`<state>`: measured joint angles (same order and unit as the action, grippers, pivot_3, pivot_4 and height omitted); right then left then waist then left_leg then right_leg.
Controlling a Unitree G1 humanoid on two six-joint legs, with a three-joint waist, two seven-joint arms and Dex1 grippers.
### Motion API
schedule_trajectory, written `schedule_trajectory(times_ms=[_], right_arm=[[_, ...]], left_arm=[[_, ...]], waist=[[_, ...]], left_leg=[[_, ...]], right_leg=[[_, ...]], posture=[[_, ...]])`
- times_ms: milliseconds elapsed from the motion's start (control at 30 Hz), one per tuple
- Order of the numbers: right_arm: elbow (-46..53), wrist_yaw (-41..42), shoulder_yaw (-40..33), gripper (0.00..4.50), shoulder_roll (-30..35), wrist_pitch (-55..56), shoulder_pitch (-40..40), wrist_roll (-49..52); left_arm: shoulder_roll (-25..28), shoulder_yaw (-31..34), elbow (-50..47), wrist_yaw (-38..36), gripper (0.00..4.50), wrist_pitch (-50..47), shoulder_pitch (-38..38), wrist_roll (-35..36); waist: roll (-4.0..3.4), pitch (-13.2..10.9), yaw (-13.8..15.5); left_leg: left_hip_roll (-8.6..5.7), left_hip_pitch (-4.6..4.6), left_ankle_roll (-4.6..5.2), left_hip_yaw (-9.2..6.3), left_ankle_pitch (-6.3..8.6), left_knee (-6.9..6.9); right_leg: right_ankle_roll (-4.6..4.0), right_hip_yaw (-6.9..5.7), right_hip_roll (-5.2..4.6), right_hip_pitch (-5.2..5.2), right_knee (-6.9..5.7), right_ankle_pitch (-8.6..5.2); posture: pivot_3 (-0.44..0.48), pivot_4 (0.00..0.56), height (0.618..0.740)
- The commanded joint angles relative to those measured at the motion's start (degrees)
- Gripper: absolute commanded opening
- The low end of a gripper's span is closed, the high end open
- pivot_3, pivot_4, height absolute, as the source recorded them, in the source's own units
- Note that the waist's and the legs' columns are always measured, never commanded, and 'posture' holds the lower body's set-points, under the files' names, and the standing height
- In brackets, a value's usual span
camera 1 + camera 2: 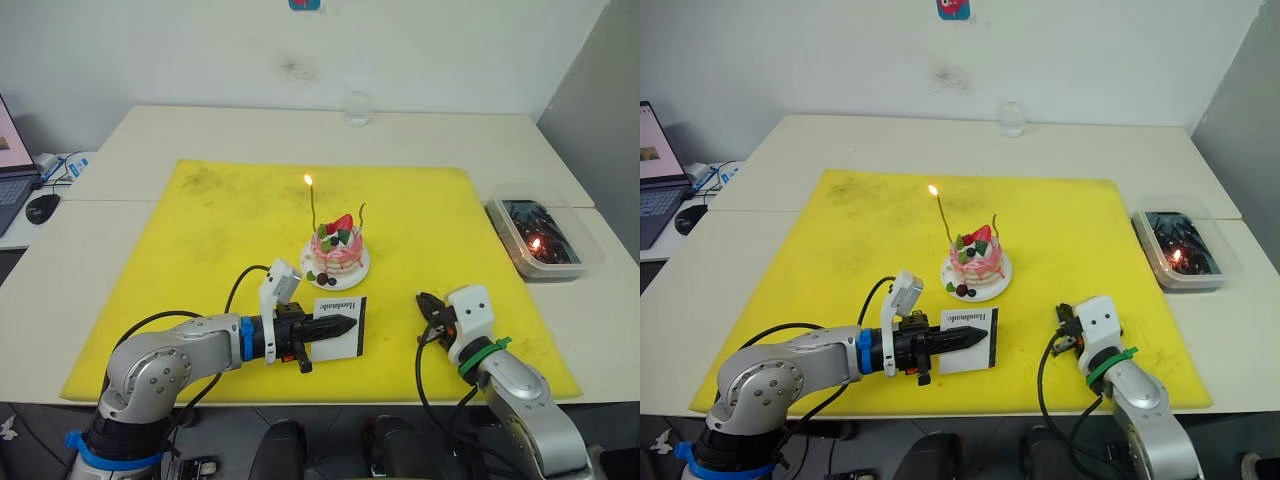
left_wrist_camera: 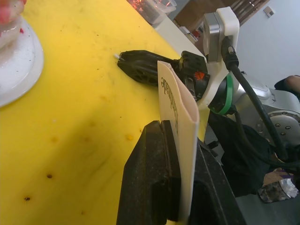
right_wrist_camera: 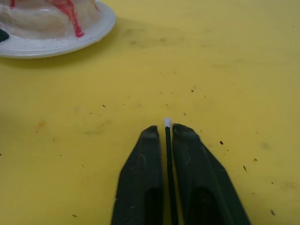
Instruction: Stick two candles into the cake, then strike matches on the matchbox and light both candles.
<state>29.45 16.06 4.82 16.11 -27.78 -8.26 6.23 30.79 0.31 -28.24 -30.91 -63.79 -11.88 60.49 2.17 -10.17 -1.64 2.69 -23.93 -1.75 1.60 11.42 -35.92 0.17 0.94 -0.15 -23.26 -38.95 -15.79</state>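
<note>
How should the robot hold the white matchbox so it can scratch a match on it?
Like it does now: the left gripper pinches the matchbox by its two flat faces at one short end, coming in from the robot's left. The box is thin and flat, so the faces give the best hold, and its far end stays free for the match in the right gripper.

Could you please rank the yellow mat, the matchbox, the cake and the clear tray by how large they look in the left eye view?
1. yellow mat
2. clear tray
3. cake and matchbox: look alike, unranked.
</note>
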Motion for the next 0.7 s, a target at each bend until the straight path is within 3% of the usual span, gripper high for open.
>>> schedule_trajectory(times_ms=[33, 700], right_arm=[[0.82, -0.25, -0.08, 0.05, -0.19, -0.7, -0.43, 0.16], [1.79, 0.1, -0.76, 0.05, -0.68, -0.88, -1.08, 0.61]], left_arm=[[0.33, 0.09, -0.86, -0.49, 0.0, -0.08, -0.72, 0.98], [-0.01, 0.03, -0.61, -0.53, 0.0, 0.06, -0.68, 0.43]], waist=[[0.01, 0.01, 0.0], [0.02, 0.01, 0.0]], left_leg=[[0.0, 0.0, 0.0, 0.0, 0.0, 0.0], [0.0, 0.01, 0.0, -0.02, 0.0, 0.0]], right_leg=[[0.0, 0.0, 0.0, 0.0, 0.0, 0.0], [0.0, -0.02, 0.0, 0.01, 0.0, 0.0]], posture=[[0.0, 0.15, 0.74], [0.0, 0.15, 0.74]])
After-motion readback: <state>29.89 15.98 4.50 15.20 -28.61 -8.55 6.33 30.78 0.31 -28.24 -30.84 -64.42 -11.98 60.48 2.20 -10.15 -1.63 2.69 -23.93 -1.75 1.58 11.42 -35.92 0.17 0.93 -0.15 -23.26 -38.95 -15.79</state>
